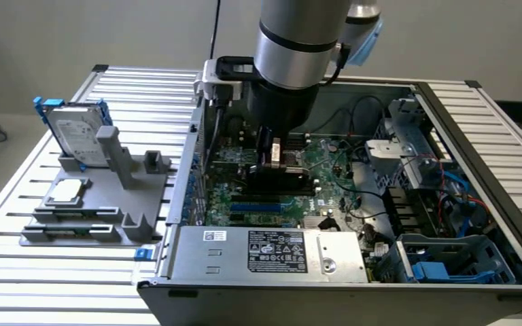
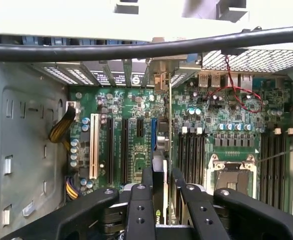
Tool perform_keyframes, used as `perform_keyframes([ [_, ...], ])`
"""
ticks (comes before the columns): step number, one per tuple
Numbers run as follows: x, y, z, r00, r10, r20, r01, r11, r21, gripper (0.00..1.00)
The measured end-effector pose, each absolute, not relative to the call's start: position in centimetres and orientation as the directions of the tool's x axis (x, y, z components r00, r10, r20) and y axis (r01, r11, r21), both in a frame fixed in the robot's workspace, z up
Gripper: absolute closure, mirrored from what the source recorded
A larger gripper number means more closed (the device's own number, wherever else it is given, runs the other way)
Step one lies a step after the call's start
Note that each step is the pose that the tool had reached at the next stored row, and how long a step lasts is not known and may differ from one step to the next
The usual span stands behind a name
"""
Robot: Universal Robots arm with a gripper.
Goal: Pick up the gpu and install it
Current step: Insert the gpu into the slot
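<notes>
The hand (image 2: 161, 179) pinches the gpu (image 2: 159, 212) between its fingers (image 2: 139, 205). The card stands edge-on over the motherboard (image 2: 136, 150), by its long black slots. Whether it touches a slot cannot be told. All this is inside the open computer case (image 1: 478, 136), which sits on the desk (image 1: 134, 88).

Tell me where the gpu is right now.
In the wrist view the gpu stands edge-on between the fingers, inside the computer case, over the motherboard between the expansion slots and the memory slots.
</notes>
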State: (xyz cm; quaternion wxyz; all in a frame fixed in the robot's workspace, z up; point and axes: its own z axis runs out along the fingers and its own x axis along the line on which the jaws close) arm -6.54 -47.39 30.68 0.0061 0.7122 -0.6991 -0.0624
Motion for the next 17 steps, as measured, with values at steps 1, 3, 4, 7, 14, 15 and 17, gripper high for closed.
perform_keyframes([
  [1,-6.5,-47.4,30.5,0.015,-0.997,-0.08,-0.995,-0.022,0.093,0.74],
  [3,-6.5,-47.4,30.5,0.015,-0.997,-0.076,-0.996,-0.022,0.091,0.74],
  [4,-6.5,-47.4,30.5,0.015,-0.997,-0.073,-0.996,-0.022,0.091,0.74],
  [7,-6.5,-47.4,30.1,0.015,-0.998,-0.067,-0.996,-0.021,0.089,0.74],
  [14,-6.5,-47.4,29.4,0.015,-0.998,-0.064,-0.996,-0.021,0.087,0.74],
  [15,-6.5,-47.4,29.4,0.015,-0.998,-0.064,-0.996,-0.021,0.087,0.74],
  [17,-6.6,-47.4,29.2,0.015,-0.998,-0.064,-0.996,-0.021,0.087,0.74],
])
